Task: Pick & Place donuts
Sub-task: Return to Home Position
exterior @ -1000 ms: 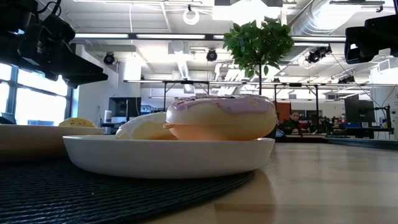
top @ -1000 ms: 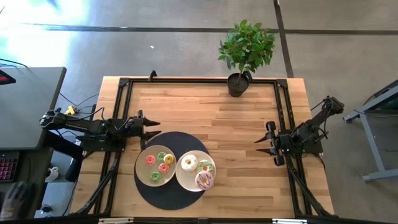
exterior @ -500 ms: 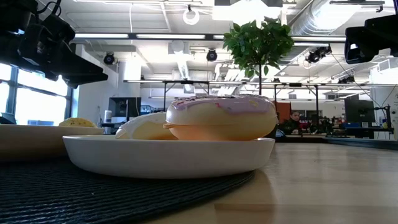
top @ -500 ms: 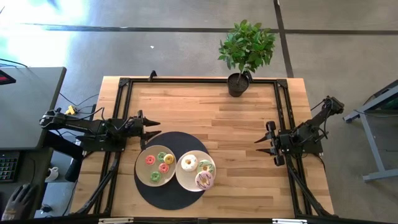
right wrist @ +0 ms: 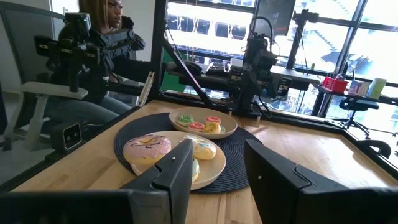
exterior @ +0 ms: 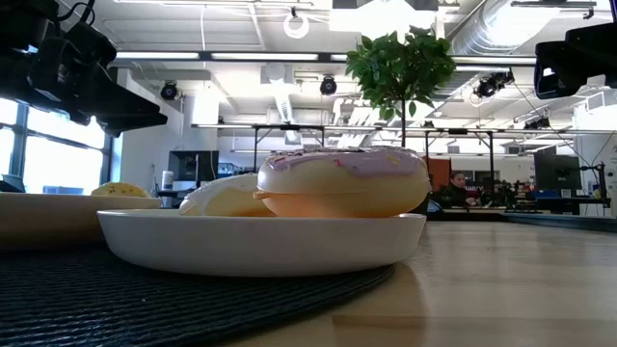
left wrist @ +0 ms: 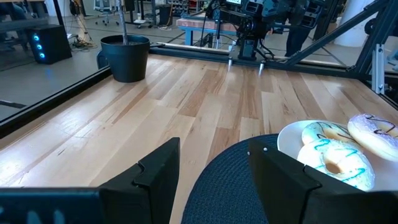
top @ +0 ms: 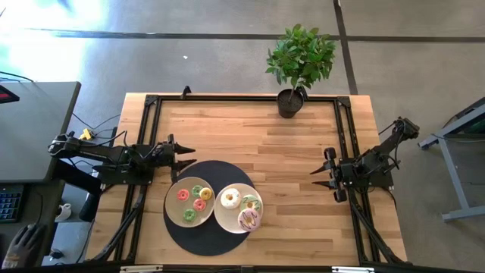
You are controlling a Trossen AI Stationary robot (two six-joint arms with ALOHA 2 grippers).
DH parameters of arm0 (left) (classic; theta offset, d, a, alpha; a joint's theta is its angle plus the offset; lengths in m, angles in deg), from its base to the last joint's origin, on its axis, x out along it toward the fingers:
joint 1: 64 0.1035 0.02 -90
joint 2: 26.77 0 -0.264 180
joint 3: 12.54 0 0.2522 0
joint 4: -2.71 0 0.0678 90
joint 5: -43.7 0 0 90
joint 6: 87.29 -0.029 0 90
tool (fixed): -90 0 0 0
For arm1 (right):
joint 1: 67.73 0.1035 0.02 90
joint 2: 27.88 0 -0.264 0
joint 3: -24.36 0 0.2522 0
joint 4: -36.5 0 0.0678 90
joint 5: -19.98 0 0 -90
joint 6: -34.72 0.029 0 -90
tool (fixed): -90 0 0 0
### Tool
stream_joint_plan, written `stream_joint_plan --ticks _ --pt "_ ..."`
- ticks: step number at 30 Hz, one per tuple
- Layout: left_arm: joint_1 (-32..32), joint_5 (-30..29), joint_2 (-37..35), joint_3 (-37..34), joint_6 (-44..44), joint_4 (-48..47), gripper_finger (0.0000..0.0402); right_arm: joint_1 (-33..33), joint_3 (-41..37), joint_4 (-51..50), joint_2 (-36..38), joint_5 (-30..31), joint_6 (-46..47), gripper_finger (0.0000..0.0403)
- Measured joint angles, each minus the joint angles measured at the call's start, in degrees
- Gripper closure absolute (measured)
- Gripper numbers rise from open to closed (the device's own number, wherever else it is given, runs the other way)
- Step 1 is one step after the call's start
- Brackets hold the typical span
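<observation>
The job looks about done, so the main worry is a bump. The left gripper (top: 184,156) hangs just off the far left edge of the round black mat (top: 204,244), fingers wide with nothing in them. If that arm swings low, it could catch the mat or the left plate (top: 173,206) and shake out the small donuts (top: 199,204), which lie close by on its near right. The big donuts (top: 230,199) sit packed close on the right plate (top: 225,218), so a knock could tip the purple one (top: 248,220) off the near side. The right gripper (top: 317,177) is partly open and empty too, well apart from both plates, over on the right of the table (top: 303,220)
</observation>
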Motion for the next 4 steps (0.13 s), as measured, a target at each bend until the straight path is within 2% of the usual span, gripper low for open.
stream_joint_plan --ticks 4 --pt "0.01 -0.02 0.01 0.0 0.01 0.0 0.0213 0.0 0.0 0.02 0.0 0.0 -0.04 0.0262"
